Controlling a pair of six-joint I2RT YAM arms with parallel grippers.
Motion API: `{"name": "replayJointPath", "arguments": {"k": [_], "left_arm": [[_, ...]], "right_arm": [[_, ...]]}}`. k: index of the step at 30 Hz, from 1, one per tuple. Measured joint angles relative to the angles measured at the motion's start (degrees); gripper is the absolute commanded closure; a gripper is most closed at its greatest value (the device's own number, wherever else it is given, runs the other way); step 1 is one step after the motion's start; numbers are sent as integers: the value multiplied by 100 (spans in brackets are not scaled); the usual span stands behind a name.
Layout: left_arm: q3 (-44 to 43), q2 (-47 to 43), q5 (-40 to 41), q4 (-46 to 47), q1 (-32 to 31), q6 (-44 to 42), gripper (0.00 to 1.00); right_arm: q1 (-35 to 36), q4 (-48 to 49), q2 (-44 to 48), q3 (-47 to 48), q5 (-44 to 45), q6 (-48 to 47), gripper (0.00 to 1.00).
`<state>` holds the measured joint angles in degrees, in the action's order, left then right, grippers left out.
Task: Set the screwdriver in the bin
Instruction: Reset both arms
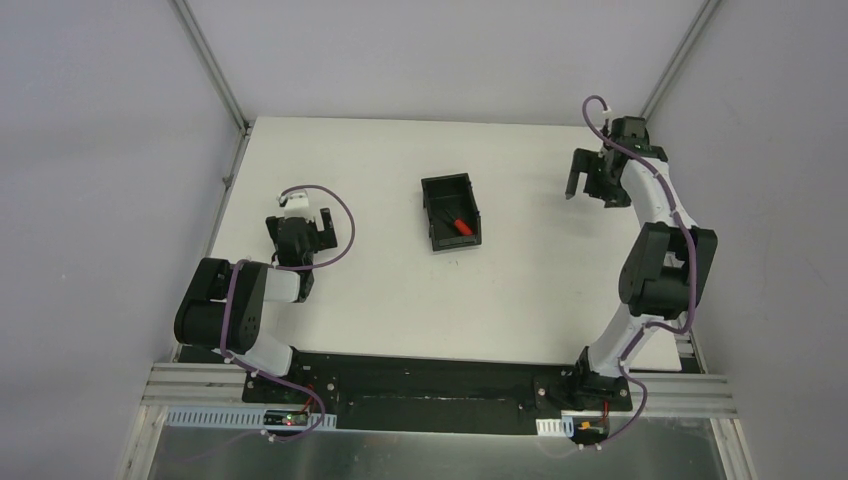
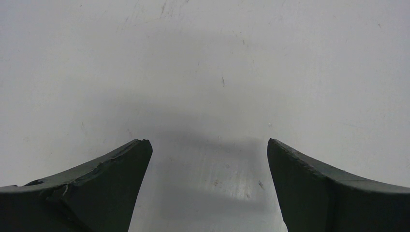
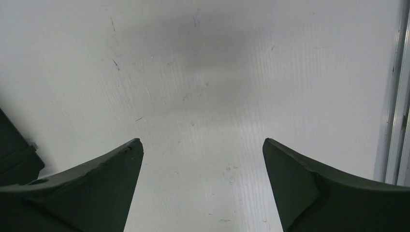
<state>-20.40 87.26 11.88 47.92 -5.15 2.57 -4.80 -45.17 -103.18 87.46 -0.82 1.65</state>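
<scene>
1. The screwdriver (image 1: 459,224) lies inside the bin (image 1: 432,212), its red handle down on the bin's floor towards the near right corner
2. The bin stands upright on the white table (image 1: 400,290), around the middle and between the two arms, touching neither
3. The left gripper (image 1: 300,222) sits low over the table on the left side, well apart from the bin; its wrist camera shows the jaws spread wide (image 2: 208,145) with only bare table between them
4. The right gripper (image 1: 588,195) hangs near the far right of the table, away from the bin, fingers pointing down
5. Its jaws are spread wide too (image 3: 202,142), with nothing between them but scuffed white table
6. In the right wrist view a metal rail (image 3: 399,96) runs along the right edge, and a dark shape (image 3: 14,154) sits at the left edge (too little of it shows to say what it is)
</scene>
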Motion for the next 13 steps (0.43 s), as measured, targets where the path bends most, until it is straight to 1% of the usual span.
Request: {"name": "replayJointPath", "arguments": {"k": [4, 13], "left_arm": [[0, 0, 0, 2, 0, 0, 1], [0, 0, 0, 0, 0, 0, 1]], "right_arm": [[-138, 44, 28, -17, -74, -98, 2], [-111, 330, 354, -372, -111, -369, 2]]}}
